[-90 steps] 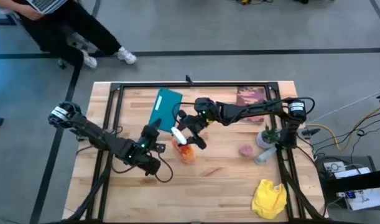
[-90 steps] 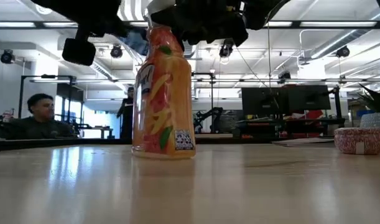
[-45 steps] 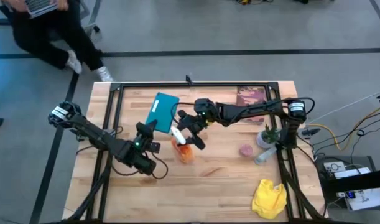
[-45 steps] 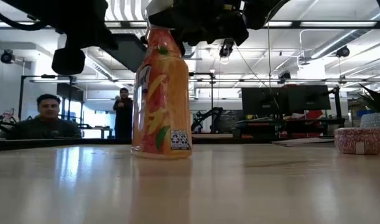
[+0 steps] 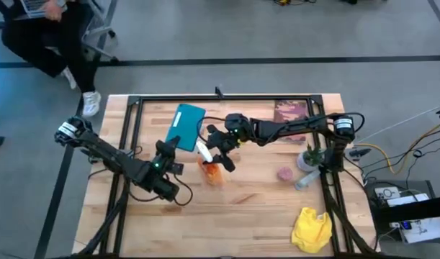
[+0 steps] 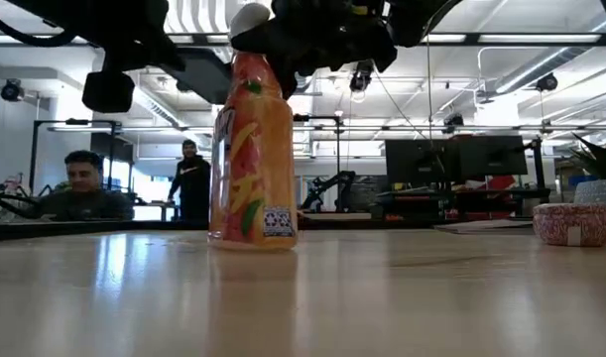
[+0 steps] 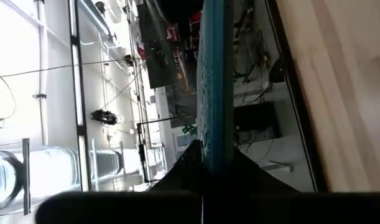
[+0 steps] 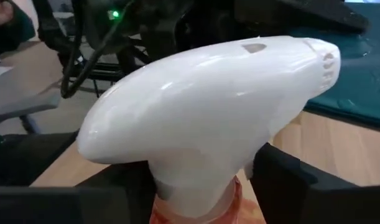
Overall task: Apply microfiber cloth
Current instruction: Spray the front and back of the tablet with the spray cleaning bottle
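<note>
High view: microfiber cloth (image 5: 311,229) lay bunched at desk (image 5: 256,208) near-right corner, well apart from both arms. Right hand (image 5: 214,155) clamped on orange spray bottle (image 5: 213,173) at mid-desk. Left hand (image 5: 175,142) gripped teal tablet (image 5: 185,126) edge.
Low view: bottle (image 6: 251,159) stood upright.
Left wrist view: tablet (image 7: 213,81) pinched edge-on.
Right wrist view: white trigger head (image 8: 208,106) between fingers.

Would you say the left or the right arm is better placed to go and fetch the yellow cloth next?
Right, probably: the microfiber cloth lies at the table's right near corner. The right gripper must first release the spray bottle; the left gripper holds the teal tablet.
</note>
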Available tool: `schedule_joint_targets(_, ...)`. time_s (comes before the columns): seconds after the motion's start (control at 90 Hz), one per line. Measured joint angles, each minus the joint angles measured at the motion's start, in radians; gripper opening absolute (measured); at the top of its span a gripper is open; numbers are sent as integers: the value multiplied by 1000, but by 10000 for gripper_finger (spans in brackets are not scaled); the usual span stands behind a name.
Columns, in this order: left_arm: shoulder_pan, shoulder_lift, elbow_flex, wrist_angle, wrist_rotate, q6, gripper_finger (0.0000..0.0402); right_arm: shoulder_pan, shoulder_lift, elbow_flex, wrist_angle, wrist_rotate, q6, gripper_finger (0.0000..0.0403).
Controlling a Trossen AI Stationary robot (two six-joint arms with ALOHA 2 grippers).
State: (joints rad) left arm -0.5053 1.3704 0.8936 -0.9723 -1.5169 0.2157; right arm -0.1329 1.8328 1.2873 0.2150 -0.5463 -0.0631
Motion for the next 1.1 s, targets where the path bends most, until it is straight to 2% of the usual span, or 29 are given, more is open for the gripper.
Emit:
schedule_joint_targets(0.233,0,-8,0,-85,8,-68,8,2,0,0,6,89,8,136)
schedule_joint_targets(0.511,0,-12,0,-184,44,-179,8,2,0,0,5,180,27,136)
schedule_joint_targets(0.633,1,-16,0,-196,61,-206,8,2,0,0,4,188,27,136)
schedule_joint_targets(0.744,2,-21,0,-199,133,-277,8,2,-11,0,-15,222,23,150)
schedule_joint_targets(0.956,3,-25,0,-198,335,-436,9,-1,-31,1,-58,451,-76,219)
schedule_joint_targets(1.1,3,-23,0,-194,497,-530,9,-19,-45,2,-95,480,-128,241)
